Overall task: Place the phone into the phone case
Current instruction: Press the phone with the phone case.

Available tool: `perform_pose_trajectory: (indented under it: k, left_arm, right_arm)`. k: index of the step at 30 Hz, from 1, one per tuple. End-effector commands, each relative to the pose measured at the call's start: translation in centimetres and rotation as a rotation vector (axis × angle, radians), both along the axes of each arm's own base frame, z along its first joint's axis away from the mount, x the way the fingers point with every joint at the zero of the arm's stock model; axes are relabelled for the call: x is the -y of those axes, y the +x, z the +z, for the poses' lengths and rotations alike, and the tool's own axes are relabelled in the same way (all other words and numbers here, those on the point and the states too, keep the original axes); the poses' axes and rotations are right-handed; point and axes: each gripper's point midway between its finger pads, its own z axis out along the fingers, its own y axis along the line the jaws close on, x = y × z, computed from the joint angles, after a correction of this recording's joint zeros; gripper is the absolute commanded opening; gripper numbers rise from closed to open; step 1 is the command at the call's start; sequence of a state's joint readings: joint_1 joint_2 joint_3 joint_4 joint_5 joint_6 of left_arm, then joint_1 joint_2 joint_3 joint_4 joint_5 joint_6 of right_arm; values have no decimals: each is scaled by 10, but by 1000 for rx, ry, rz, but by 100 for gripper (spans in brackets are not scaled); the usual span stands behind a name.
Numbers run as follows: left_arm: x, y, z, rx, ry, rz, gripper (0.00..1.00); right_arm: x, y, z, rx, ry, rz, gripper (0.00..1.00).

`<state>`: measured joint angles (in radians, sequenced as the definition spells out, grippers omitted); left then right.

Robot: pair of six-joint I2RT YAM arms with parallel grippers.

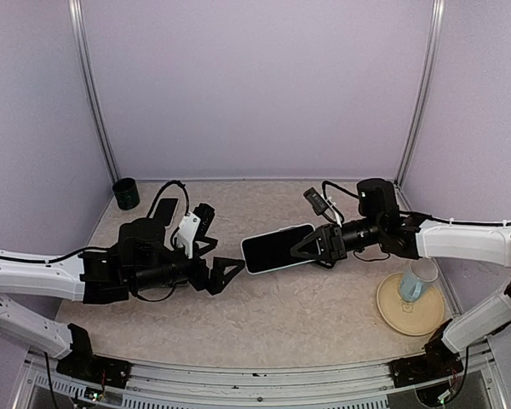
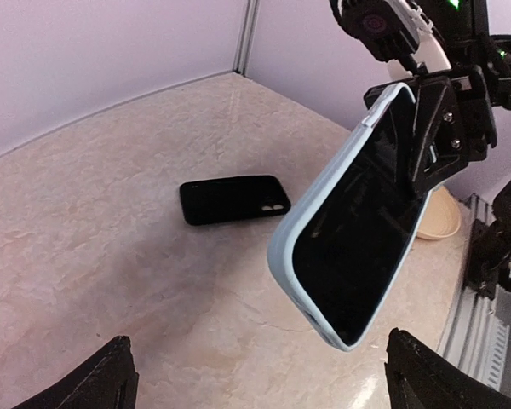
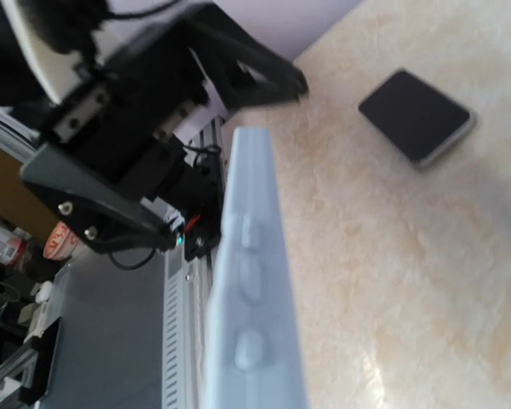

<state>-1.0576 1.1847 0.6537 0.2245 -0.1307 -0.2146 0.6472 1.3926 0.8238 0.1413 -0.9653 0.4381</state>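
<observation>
My right gripper [image 1: 313, 246] is shut on one end of a light-blue phone case [image 1: 277, 249] and holds it in the air over the middle of the table. The case's dark inner face [image 2: 362, 221] is turned toward the left wrist camera, and its buttoned edge [image 3: 251, 281] fills the right wrist view. A black phone [image 2: 234, 198] case lies flat on the table behind it, with two camera holes showing. My left gripper [image 2: 260, 383] stands wide open just short of the case's free end, with nothing between its fingers.
A black cup [image 1: 126, 193] stands at the back left corner. A tan plate [image 1: 390, 308] with a pale blue mug [image 1: 417, 281] on it sits at the right, near the right arm. Lilac walls close off the back and both sides.
</observation>
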Motion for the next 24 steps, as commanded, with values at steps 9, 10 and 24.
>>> perform_pose_trajectory:
  k: [9,10,24]
  left_arm:
    - [32,-30,47,-141,-371,-283,99]
    - [34,-31,46,-154,-379,-295,99]
    - [47,-31,40,-230,-418,-364,75]
  right_arm:
    - [-3,-3,51,204,177,5,0]
    - [-2,-3,53,215,185,-1,0]
    - [-7,-7,50,222,197,12,0]
